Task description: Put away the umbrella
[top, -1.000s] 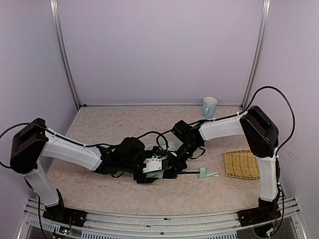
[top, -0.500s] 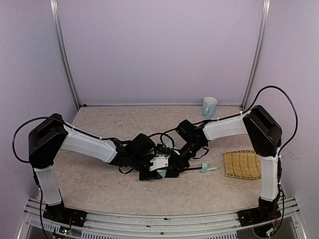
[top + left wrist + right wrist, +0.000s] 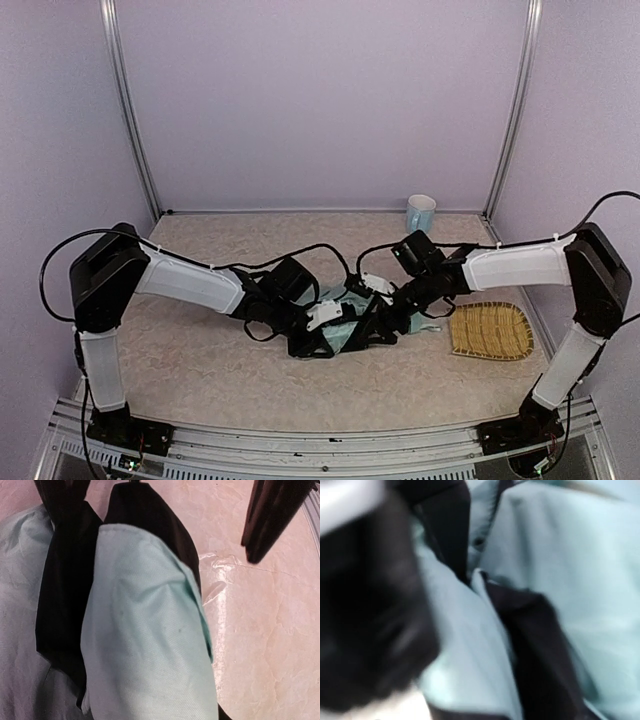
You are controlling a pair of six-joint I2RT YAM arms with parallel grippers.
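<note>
Left and centre: pale mint-blue fabric folding umbrella [image 3: 145, 630], bunched in a thick rolled fold, with black lining showing along the fold's left side and top. Right side: pinkish marbled tabletop [image 3: 265, 645]. left gripper [image 3: 157, 525] jaws partly open. Its right-hand dark finger [image 3: 272, 515] sits clear of the fabric; the other blends into the black lining.
</note>
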